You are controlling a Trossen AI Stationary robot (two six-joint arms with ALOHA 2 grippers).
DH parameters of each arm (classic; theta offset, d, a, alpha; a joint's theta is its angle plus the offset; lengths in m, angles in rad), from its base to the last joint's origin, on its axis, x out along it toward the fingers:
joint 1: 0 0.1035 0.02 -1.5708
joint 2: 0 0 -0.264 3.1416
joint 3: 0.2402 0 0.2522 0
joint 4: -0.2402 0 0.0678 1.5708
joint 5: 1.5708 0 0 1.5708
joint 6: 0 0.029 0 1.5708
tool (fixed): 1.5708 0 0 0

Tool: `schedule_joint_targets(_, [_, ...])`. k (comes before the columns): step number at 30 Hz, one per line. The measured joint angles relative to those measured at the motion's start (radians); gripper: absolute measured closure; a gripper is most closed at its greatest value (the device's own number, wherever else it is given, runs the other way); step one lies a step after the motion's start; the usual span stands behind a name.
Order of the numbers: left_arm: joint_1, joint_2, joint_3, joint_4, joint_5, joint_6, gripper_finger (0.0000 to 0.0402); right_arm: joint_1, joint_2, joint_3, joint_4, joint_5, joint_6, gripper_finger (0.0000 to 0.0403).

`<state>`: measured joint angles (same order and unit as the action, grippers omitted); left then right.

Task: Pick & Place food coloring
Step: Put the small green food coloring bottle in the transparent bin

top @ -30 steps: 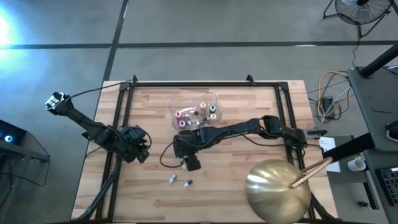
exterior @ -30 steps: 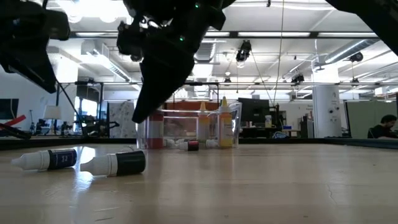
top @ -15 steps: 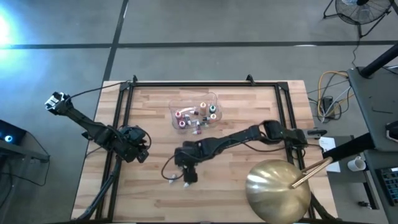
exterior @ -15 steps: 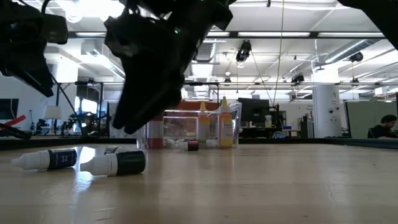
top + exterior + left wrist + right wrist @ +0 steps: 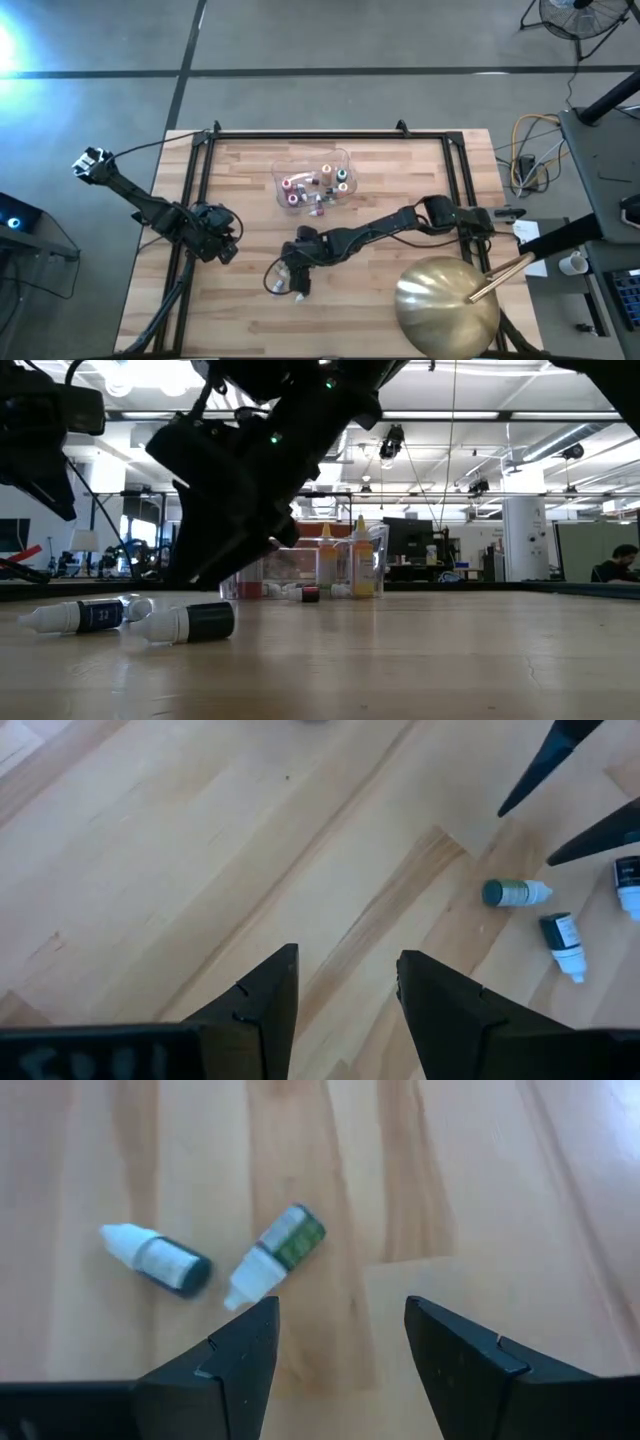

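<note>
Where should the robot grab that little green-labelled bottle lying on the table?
Probably across the middle of the green-labelled bottle, coming straight down. It lies flat on the table, with bare wood on both long sides, and the right tool, open above it, has room to straddle it.

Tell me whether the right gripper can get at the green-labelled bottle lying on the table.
Probably yes: the right gripper is open and hovers just short of the green-labelled bottle, which lies flat on bare wood, apart from the dark bottle beside it.

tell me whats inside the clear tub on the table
The clear tub holds a cluster of small food coloring bottles, some upright with yellowish bodies, a red cap low down. An exact count is hidden by overlap and the right arm.
</note>
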<state>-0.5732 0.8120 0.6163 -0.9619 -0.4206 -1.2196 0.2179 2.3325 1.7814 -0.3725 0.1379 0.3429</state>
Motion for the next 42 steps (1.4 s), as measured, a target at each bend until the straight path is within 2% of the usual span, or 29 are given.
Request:
schedule_joint_targets(6, [0.000,0.000,-0.001,0.001,0.006,0.027,0.0257,0.003,0.000,0.020,0.015,-0.003,0.001,0.0193])
schedule_joint_targets(9, [0.000,0.000,-0.035,0.060,0.008,0.092,0.0257,0.002,-0.001,0.028,0.017,-0.003,-0.036,0.0193])
schedule_joint_targets(12, [0.000,0.000,-0.117,0.220,0.009,0.222,0.0257,0.002,-0.001,0.028,-0.017,-0.004,-0.136,0.0193])
schedule_joint_targets(15, [0.000,0.003,-0.208,0.476,0.011,0.345,0.0257,0.003,-0.018,0.054,-0.175,-0.001,-0.166,0.0193])
schedule_joint_targets(18, [0.004,0.026,-0.274,0.715,0.010,0.457,0.0257,0.002,-0.049,0.067,-0.356,0.046,-0.169,0.0193])
schedule_joint_targets(21, [0.015,0.091,-0.302,0.876,0.015,0.556,0.0257,0.006,-0.084,0.010,-0.377,0.042,-0.221,0.0193])
schedule_joint_targets(24, [0.027,0.188,-0.292,1.016,0.084,0.664,0.0257,0.017,-0.126,-0.067,-0.350,0.040,-0.255,0.0193])
schedule_joint_targets(28, [0.036,0.356,-0.216,1.017,0.153,0.838,0.0257,0.024,-0.189,-0.168,-0.324,0.039,-0.249,0.0193])
schedule_joint_targets(31, [0.054,0.468,-0.154,1.023,0.165,0.965,0.0257,0.025,-0.222,-0.232,-0.317,0.047,-0.242,0.0193])
schedule_joint_targets(34, [0.090,0.546,-0.105,1.019,0.168,0.990,0.0257,0.027,-0.271,-0.278,-0.301,0.048,-0.194,0.0193])
schedule_joint_targets(42, [0.131,0.639,-0.052,0.990,0.293,1.083,0.0257,0.031,-0.333,-0.359,-0.237,0.107,-0.100,0.0193])
